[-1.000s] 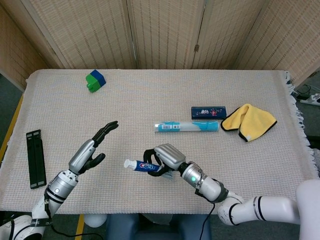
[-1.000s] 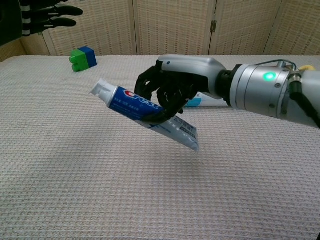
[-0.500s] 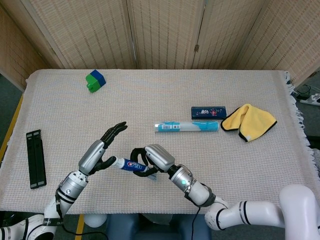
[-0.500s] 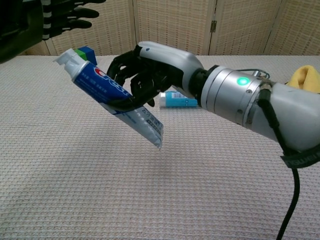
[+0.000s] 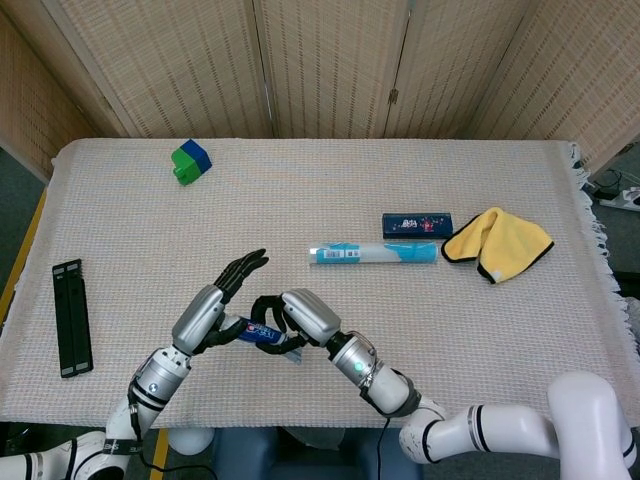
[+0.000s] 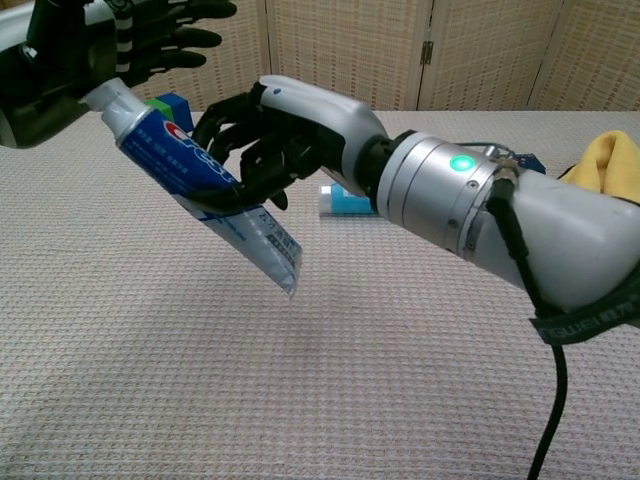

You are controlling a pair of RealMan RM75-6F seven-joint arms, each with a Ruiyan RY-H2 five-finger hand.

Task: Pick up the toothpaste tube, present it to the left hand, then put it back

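Above the table's near edge, I have my right hand (image 6: 262, 140) wrapped around the blue-and-white plastic toothpaste tube (image 6: 195, 180), tilted cap-up. Its white cap touches my left hand (image 5: 215, 305), whose fingers are spread and hold nothing.

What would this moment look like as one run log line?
phase: presenting | right hand: holds toothpaste tube above table | tube cap end: at left hand | left hand fingers: spread, not gripping
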